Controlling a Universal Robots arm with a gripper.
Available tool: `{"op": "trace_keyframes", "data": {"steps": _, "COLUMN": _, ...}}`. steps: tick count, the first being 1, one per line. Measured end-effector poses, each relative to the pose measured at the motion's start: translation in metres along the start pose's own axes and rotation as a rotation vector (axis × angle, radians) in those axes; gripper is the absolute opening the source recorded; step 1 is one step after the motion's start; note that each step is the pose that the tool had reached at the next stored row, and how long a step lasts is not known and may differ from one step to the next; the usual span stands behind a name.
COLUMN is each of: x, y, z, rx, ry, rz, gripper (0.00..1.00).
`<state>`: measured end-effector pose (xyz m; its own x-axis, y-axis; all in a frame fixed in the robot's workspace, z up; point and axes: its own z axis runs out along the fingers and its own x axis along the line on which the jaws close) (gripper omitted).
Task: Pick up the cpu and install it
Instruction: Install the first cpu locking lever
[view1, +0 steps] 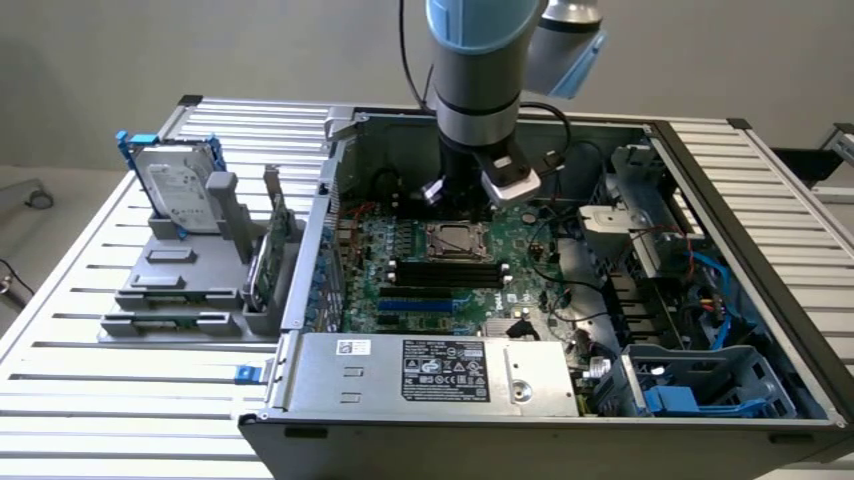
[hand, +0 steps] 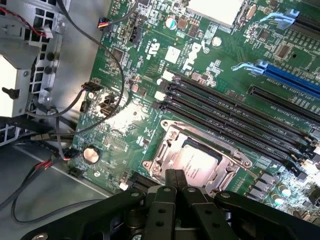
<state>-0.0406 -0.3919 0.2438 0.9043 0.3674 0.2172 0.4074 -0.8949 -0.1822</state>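
The open grey metal computer case (view1: 787, 330) holds a green motherboard (hand: 140, 115). The small square silvery cpu (hand: 197, 162) lies in its metal-framed socket (hand: 167, 137), just below the black end effector (hand: 175, 182), whose fingers are closed together, empty.

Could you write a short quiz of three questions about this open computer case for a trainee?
1. True or false: the small square silvery cpu lies in the metal socket frame on the green motherboard.
2. The black gripper is: A) open, B) shut.
3. What stands upright in the blue bracket, at the exterior view's left?

Key: 1 true. 2 B. 3 the silver rectangular hard drive.
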Motion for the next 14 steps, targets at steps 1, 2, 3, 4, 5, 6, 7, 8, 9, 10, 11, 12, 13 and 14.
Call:
{"op": "trace_keyframes", "data": {"steps": 1, "x": -0.001, "y": 0.0007, "z": -0.0002, "rx": -0.0003, "ry": 0.0003, "rz": 0.002, "gripper": 0.11}}
{"op": "trace_keyframes", "data": {"steps": 2, "x": -0.001, "y": 0.0014, "z": -0.0005, "rx": -0.0007, "ry": 0.0005, "rz": 0.003, "gripper": 0.11}}
{"op": "trace_keyframes", "data": {"steps": 3, "x": -0.001, "y": 0.0016, "z": -0.0006, "rx": -0.0011, "ry": 0.0009, "rz": 0.005, "gripper": 0.11}}
{"op": "trace_keyframes", "data": {"steps": 4, "x": -0.002, "y": 0.0017, "z": -0.0007, "rx": -0.0016, "ry": 0.0013, "rz": 0.007, "gripper": 0.11}}
{"op": "trace_keyframes", "data": {"steps": 5, "x": -0.002, "y": 0.002, "z": -0.0011, "rx": -0.0019, "ry": 0.0015, "rz": 0.009, "gripper": 0.11}}
{"op": "trace_keyframes", "data": {"steps": 6, "x": -0.002, "y": 0.0024, "z": -0.0017, "rx": -0.0022, "ry": 0.0016, "rz": 0.01, "gripper": 0.11}}
{"op": "trace_keyframes", "data": {"steps": 7, "x": -0.002, "y": 0.0026, "z": -0.0025, "rx": -0.0024, "ry": 0.0017, "rz": 0.011, "gripper": 0.11}}
{"op": "trace_keyframes", "data": {"steps": 8, "x": -0.003, "y": 0.0029, "z": -0.0032, "rx": -0.0025, "ry": 0.0019, "rz": 0.011, "gripper": 0.11}}
{"op": "trace_keyframes", "data": {"steps": 9, "x": -0.003, "y": 0.0034, "z": -0.0039, "rx": -0.0025, "ry": 0.0022, "rz": 0.012, "gripper": 0.11}}
{"op": "trace_keyframes", "data": {"steps": 10, "x": -0.003, "y": 0.0042, "z": -0.005, "rx": -0.0026, "ry": 0.0022, "rz": 0.012, "gripper": 0.11}}
{"op": "trace_keyframes", "data": {"steps": 11, "x": -0.003, "y": 0.0051, "z": -0.0064, "rx": -0.0027, "ry": 0.0022, "rz": 0.012, "gripper": 0.11}}
{"op": "trace_keyframes", "data": {"steps": 12, "x": -0.004, "y": 0.0062, "z": -0.0079, "rx": -0.0028, "ry": 0.0022, "rz": 0.013, "gripper": 0.11}}
{"op": "trace_keyframes", "data": {"steps": 13, "x": -0.004, "y": 0.0073, "z": -0.0096, "rx": -0.0029, "ry": 0.0021, "rz": 0.013, "gripper": 0.11}}
{"op": "trace_keyframes", "data": {"steps": 14, "x": -0.004, "y": 0.0086, "z": -0.0113, "rx": -0.0029, "ry": 0.0023, "rz": 0.014, "gripper": 0.11}}
